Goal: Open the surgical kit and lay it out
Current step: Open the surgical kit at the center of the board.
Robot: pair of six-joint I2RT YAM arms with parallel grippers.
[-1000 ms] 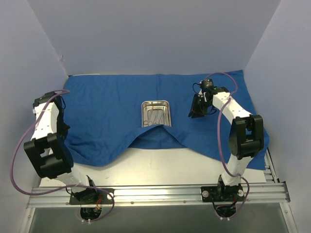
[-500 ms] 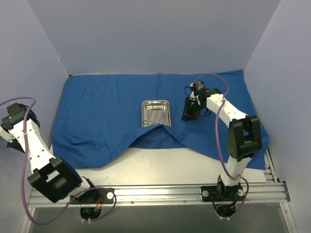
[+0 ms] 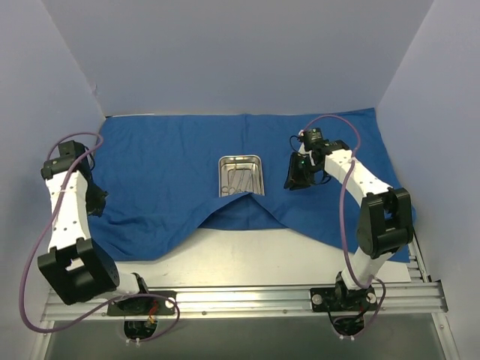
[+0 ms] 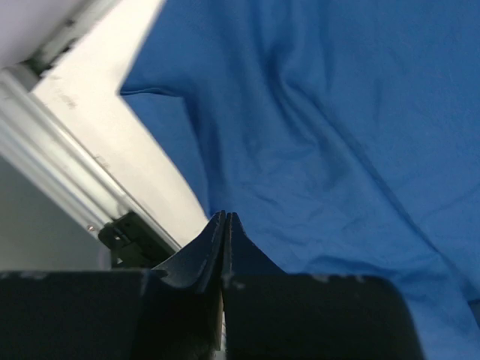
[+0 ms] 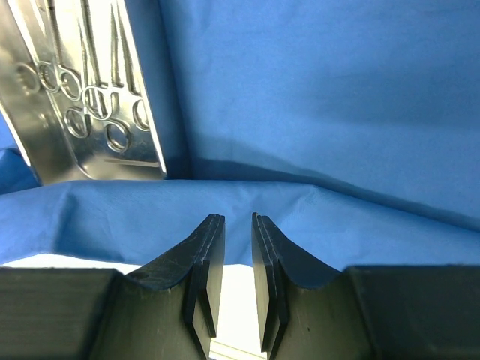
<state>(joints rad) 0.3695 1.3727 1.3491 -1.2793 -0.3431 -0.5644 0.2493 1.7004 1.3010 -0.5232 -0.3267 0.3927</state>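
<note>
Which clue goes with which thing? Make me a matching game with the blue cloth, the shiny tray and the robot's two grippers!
Things:
1. blue cloth
2. steel tray
3. left gripper
4. right gripper

Clues:
A. its two sides are a little apart, with nothing between them
B. spread wide over the table
C. pressed shut
D. has the ring-handled instruments lying inside

Pairs: 1-B, 2-D, 3-C, 4-A
</note>
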